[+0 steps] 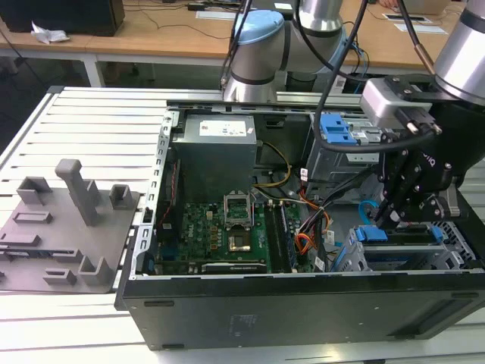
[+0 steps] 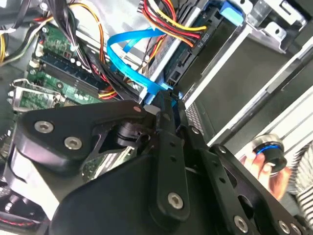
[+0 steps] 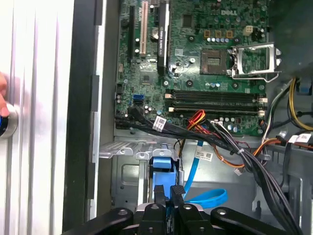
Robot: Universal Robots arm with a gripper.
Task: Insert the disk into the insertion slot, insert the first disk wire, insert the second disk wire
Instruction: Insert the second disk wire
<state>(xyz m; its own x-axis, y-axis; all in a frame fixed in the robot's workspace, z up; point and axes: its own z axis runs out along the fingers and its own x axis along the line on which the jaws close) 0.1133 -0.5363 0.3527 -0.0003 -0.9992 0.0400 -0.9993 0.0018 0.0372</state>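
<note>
The disk point(image 1: 371, 234) sits inside the insertion slot point(image 1: 457, 244), in the low grey cage at the near corner of the computer case point(image 1: 303, 303), on the exterior view's right. Its long axis runs across the exterior view. The end with the blue carrier points to the exterior view's left, toward the motherboard point(image 1: 204, 227). The gripper point(image 1: 384, 218) hangs directly above this end, pointing down at it. In both wrist views the fingers point(image 3: 159, 192) stand almost together, with only a thin gap. The blue wire point(image 2: 128, 46) runs right up to their tips. It seems they pinch its plug, but the plug is hidden between them, so I am not fully sure. Whether the plug touches the disk I cannot tell.
</note>
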